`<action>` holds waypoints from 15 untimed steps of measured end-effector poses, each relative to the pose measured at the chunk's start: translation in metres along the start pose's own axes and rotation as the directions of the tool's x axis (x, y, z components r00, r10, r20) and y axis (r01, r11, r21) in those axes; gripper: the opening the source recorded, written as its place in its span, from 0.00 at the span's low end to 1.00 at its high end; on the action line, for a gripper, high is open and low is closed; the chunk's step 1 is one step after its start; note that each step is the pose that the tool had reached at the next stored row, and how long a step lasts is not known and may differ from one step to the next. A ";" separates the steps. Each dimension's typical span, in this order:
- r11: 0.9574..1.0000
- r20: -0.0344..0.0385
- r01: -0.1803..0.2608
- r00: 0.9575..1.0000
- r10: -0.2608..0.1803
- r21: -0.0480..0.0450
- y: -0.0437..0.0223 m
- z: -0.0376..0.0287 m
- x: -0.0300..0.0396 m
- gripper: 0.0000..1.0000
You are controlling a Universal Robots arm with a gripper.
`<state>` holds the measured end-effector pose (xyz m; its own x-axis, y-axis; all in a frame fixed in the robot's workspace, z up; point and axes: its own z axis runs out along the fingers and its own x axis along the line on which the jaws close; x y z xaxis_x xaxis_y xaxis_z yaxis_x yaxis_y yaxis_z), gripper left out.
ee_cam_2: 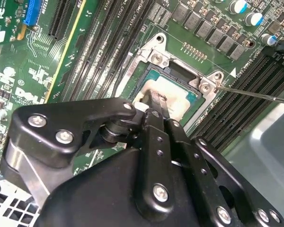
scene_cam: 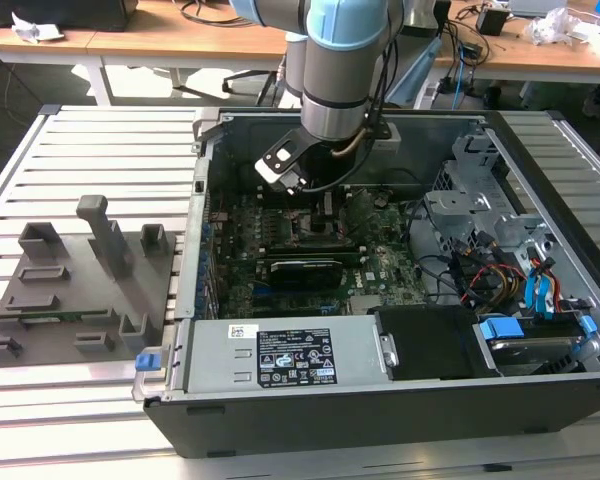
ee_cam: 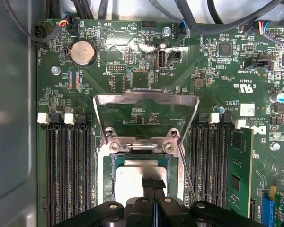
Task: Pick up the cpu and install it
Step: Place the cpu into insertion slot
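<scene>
You have the cpu (ee_cam: 132,184) down in the socket (ee_cam: 106,189) on the board, inside the open case (scene_cam: 380,410). In both wrist views its silvery top lies flat within the socket frame. The pick-up and the carry look done. Whether the chip is fully seated cannot be told from these views.

The gripper (ee_cam: 154,180) stands right over the chip, jaws closed together with nothing between them. Their tips are at the middle of the top plate, but you cannot make out for sure whether they touch it.

Judging by how things lie, the locking is left to do. The load plate (ee_cam: 146,97) stands tilted up from its hinge at one side of the socket. The thin lever (ee_cam: 187,177) lies free just beside the socket, not latched. So the cpu is placed, not clamped.

The socket is hemmed in. Memory slots (ee_cam: 68,170) run along both sides, and a memory stick (ee_cam: 239,170) stands upright in a slot beyond the lever. The raised plate is near the jaws, and the case wall (ee_cam: 14,118) lies past the slots on the other side.

In the exterior view the arm (scene_cam: 335,70) reaches into the case from above, and the drive cage (scene_cam: 480,200) sits well apart on the exterior view's right. Your open room is upward.
</scene>
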<state>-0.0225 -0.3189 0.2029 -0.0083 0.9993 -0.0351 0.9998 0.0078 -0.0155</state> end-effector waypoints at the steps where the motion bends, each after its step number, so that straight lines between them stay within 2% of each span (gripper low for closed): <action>1: 1.000 -0.001 0.000 1.000 0.000 0.000 0.0014 0.0002 0.0002 0.11; 3: 1.000 0.000 0.000 1.000 0.000 0.000 0.0063 -0.0003 0.0003 0.11; 4: 1.000 -0.001 0.000 1.000 0.000 -0.002 0.0069 -0.0041 0.0014 0.11; 6: 1.000 0.008 0.000 1.000 0.000 0.000 0.0065 -0.0151 0.0007 0.11; 8: 1.000 0.019 0.000 1.000 0.000 0.000 0.0062 -0.0348 0.0000 0.11; 9: 1.000 0.022 0.000 1.000 0.000 0.000 0.0060 -0.0422 -0.0003 0.11; 12: 1.000 0.025 -0.001 1.000 0.001 0.000 0.0056 -0.0679 -0.0012 0.11; 14: 1.000 0.026 0.000 1.000 0.000 0.000 0.0055 -0.0768 -0.0015 0.11; 15: 1.000 0.026 0.000 1.000 0.000 0.000 0.0055 -0.0780 -0.0015 0.11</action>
<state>-0.0158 -0.3176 0.2808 -0.0082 0.9981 -0.0611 0.9999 0.0073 -0.0154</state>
